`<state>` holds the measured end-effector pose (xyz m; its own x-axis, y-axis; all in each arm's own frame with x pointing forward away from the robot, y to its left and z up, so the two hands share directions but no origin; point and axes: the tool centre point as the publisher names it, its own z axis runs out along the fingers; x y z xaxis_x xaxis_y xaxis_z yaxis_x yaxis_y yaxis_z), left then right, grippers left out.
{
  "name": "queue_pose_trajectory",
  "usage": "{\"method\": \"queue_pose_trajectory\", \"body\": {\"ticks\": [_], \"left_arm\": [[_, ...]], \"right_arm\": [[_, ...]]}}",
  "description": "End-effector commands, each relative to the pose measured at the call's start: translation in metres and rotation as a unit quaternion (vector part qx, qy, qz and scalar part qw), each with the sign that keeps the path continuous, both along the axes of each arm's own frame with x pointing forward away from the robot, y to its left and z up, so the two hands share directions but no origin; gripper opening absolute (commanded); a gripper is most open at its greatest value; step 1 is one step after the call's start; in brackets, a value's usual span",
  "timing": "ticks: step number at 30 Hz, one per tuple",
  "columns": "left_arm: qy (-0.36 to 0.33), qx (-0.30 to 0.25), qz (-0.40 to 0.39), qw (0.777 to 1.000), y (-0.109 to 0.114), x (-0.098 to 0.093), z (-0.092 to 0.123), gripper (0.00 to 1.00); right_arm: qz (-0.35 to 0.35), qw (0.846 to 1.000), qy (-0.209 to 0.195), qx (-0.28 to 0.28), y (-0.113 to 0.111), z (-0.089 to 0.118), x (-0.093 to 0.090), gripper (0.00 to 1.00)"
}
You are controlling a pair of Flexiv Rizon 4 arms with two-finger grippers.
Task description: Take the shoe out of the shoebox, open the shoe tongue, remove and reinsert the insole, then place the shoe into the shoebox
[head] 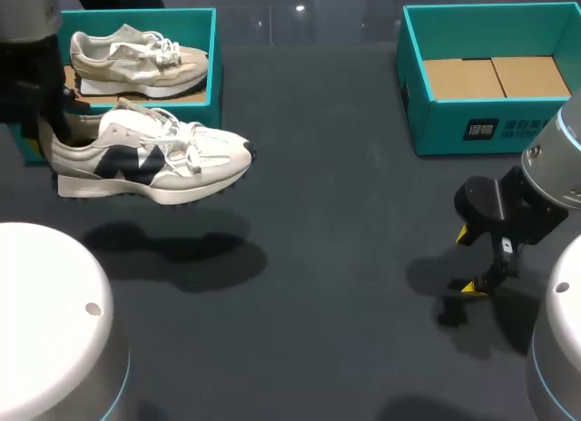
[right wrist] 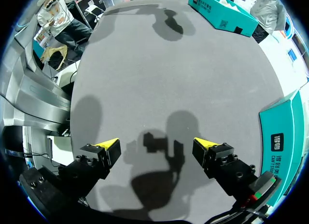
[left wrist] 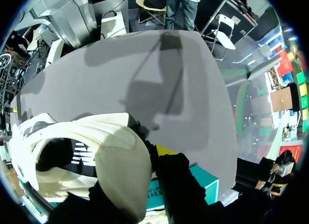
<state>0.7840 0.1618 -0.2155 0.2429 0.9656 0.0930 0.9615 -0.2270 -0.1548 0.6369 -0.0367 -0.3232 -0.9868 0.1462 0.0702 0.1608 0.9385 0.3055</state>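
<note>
Far left, above the worktop (head: 345,212): sneaker (head: 150,158), heel gripped in my left hand (left wrist: 145,156); right hand (right wrist: 157,146) spread, empty. Best lowered level.

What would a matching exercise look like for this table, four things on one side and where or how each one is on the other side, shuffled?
Things
1. shoe with the dark side mark
2. beige shoe
3. right shoebox
4. right gripper

States
A. open, above a bare stretch of the table
B. lying in the left shoebox
C. no shoe inside, only cardboard on its floor
D. held off the table by the left gripper

Pairs: 1-D, 2-B, 3-C, 4-A
</note>
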Motion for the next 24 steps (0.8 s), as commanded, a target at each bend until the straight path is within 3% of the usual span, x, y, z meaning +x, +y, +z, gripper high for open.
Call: {"method": "queue_pose_trajectory", "body": {"ticks": [1,11,24], "left_arm": [[-0.033,0.025,-0.01,0.999,-0.028,-0.025,-0.009,0.0],[-0.058,0.043,-0.001,0.997,-0.106,-0.073,-0.037,0.0],[-0.058,0.043,-0.001,0.997,-0.106,-0.073,-0.037,0.0]], "right_arm": [[0.0,1.0,-0.001,0.0,0.0,0.0,-0.001,1.0],[0.0,1.0,-0.001,0.0,0.0,0.0,-0.001,1.0],[0.0,1.0,-0.001,0.0,0.0,0.0,-0.001,1.0]]}}
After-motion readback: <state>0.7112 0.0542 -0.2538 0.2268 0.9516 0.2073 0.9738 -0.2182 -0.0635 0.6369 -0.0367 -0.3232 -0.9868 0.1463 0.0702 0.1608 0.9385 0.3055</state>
